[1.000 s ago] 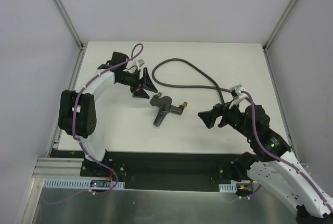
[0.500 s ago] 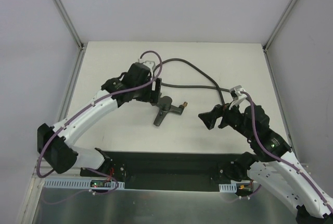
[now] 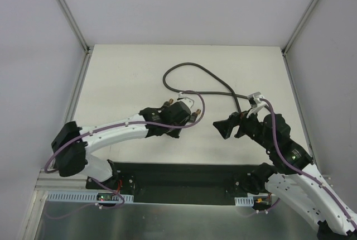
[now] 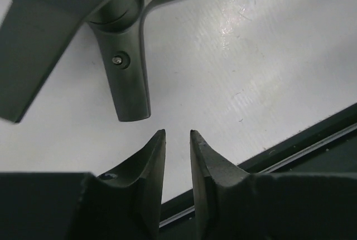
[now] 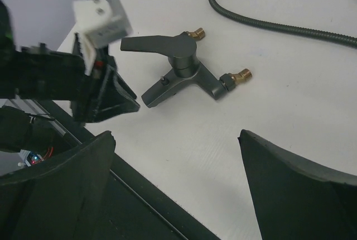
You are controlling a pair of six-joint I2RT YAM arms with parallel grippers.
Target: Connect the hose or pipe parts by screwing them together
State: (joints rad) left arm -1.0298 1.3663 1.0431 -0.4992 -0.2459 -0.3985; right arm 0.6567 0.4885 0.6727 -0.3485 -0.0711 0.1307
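The dark-grey fitting (image 5: pixel 181 64) lies on the white table, its brass tips (image 5: pixel 243 75) pointing toward the hose (image 5: pixel 268 25). In the top view my left arm covers most of the fitting (image 3: pixel 194 115), and the hose (image 3: pixel 215 78) loops behind it. My left gripper (image 4: pixel 177 134) hovers just short of the fitting's straight stem (image 4: pixel 129 84). Its jaws stand a narrow gap apart with nothing between them. It also shows in the top view as the left gripper (image 3: pixel 172 133). My right gripper (image 5: pixel 175 139) is wide open and empty, a little right of the fitting (image 3: pixel 228 125).
The table's black near edge (image 4: pixel 312 139) runs just behind my left fingers. Grey enclosure walls (image 3: pixel 50 56) close in the table on the left, right and back. A purple cable (image 3: pixel 198 103) arcs over the left wrist.
My left arm swung from the back left of the table down to the fitting, and its jaws narrowed from wide to a slim gap. The right arm held still.
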